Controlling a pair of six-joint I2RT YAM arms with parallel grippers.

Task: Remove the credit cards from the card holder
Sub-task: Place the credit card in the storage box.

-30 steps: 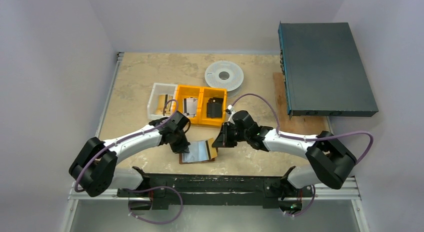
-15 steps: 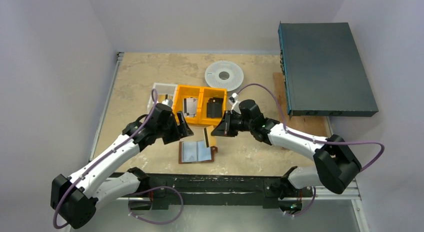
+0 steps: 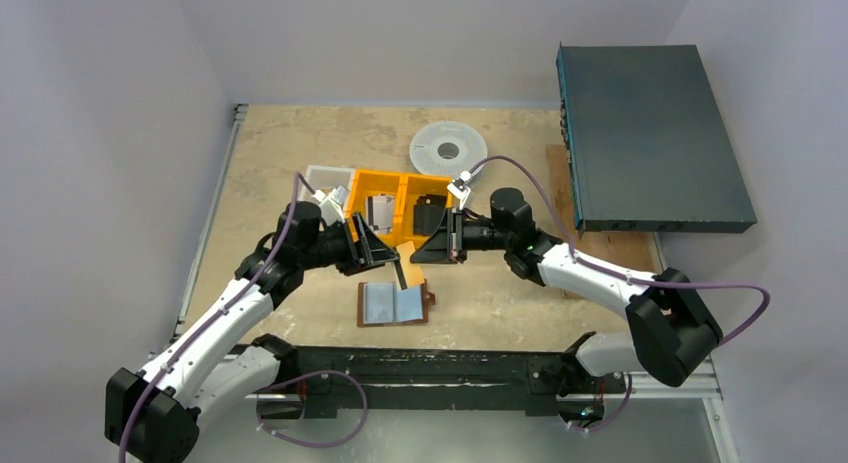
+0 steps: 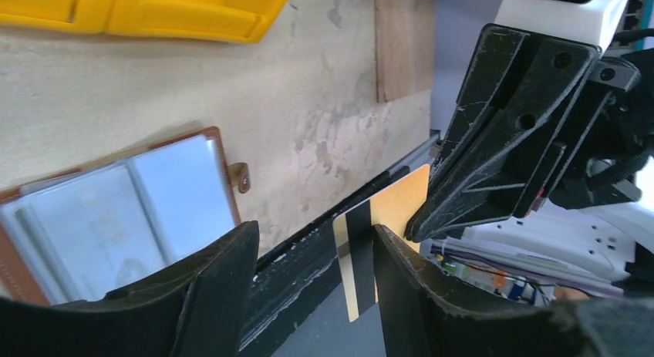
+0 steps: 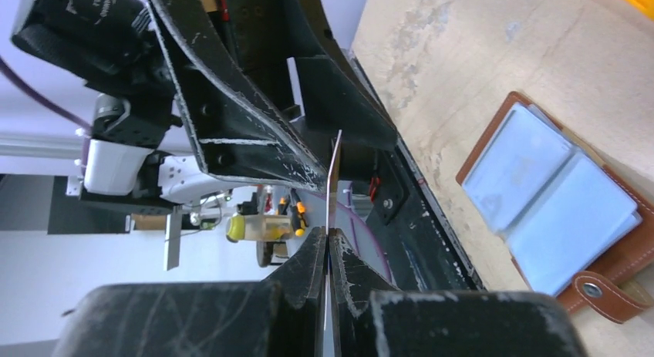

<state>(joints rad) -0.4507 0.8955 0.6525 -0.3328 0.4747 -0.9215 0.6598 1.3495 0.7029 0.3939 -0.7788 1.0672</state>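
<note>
The card holder (image 3: 394, 304) lies open on the table, brown with pale blue pockets; it also shows in the left wrist view (image 4: 116, 210) and the right wrist view (image 5: 551, 199). My right gripper (image 3: 424, 255) is shut on a tan credit card (image 3: 409, 263) with a black stripe and holds it in the air above the holder. The card is edge-on in the right wrist view (image 5: 333, 180), between my right gripper's (image 5: 327, 245) tips. My left gripper (image 3: 385, 258) is open, and the card (image 4: 389, 218) stands between its fingers, close to one finger (image 4: 401, 280). My left gripper (image 4: 312, 253) grips nothing.
An orange two-part bin (image 3: 400, 186) holds a black item (image 3: 428, 215) and cards. A clear bin (image 3: 318, 178) stands left of it. A white spool (image 3: 448, 148) lies behind. A dark flat box (image 3: 650, 138) rests on a wooden board (image 3: 590, 245) at right.
My left gripper rose off the card holder and moved back a little. My right gripper lifted the card up and back from the holder's right edge.
</note>
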